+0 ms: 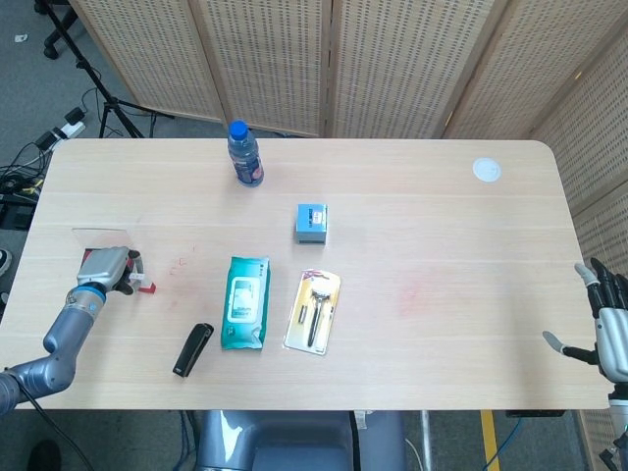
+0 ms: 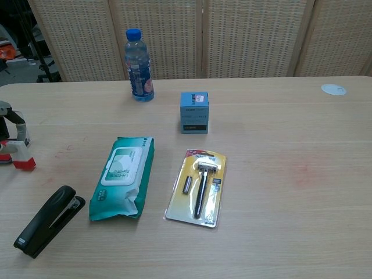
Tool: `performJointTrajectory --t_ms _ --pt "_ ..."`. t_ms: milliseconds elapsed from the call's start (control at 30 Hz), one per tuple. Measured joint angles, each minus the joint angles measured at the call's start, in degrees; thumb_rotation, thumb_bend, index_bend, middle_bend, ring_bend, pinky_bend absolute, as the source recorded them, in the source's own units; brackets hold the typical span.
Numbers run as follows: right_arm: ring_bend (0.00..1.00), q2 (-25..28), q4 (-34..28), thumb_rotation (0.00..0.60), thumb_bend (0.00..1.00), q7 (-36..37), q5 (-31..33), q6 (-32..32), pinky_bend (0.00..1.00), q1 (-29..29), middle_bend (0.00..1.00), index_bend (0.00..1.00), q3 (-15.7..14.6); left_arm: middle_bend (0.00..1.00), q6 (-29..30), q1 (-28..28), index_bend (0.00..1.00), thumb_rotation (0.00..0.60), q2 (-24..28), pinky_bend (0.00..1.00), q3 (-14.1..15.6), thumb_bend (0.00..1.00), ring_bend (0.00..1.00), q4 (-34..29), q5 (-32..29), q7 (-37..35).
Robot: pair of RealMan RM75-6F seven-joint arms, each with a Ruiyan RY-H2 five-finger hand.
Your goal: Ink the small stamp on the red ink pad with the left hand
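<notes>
My left hand (image 1: 106,268) lies at the table's far left edge and pinches the small stamp (image 2: 21,156), a white block with a red base that stands on the wood. In the chest view only the fingers (image 2: 13,123) show, coming down onto the stamp's top. The red ink pad (image 2: 3,158) peeks in at the frame's left edge, just left of the stamp. In the head view the hand mostly hides it. My right hand (image 1: 608,329) hangs off the table's right edge, fingers spread and empty.
A clear lid (image 1: 101,235) lies just behind the left hand. A black stapler (image 2: 47,220), a green wipes pack (image 2: 123,176), a packaged razor (image 2: 199,186), a blue box (image 2: 194,111), a water bottle (image 2: 138,67) and a white disc (image 2: 333,89) lie on the table (image 1: 442,245).
</notes>
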Motion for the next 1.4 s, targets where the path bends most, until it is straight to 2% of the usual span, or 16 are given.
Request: performJointTrajectory --t_ms 533,1400 --pt "0.0 0.17 0.06 0.6 0.0 0.48 -0.11 0.17 0.0 -0.08 0.0 0.0 0.05 1.0 1.34 1.29 0.5 0.6 -1.02 1.0 -0.36 0.37 1.0 0.48 3.18 -1.0" --pt "0.0 0.27 0.05 0.6 0.0 0.72 -0.12 0.41 0.0 -0.23 0.0 0.0 0.09 1.0 1.08 1.71 0.5 0.6 1.72 1.0 -0.99 0.37 1.0 -3.23 3.92 -1.12"
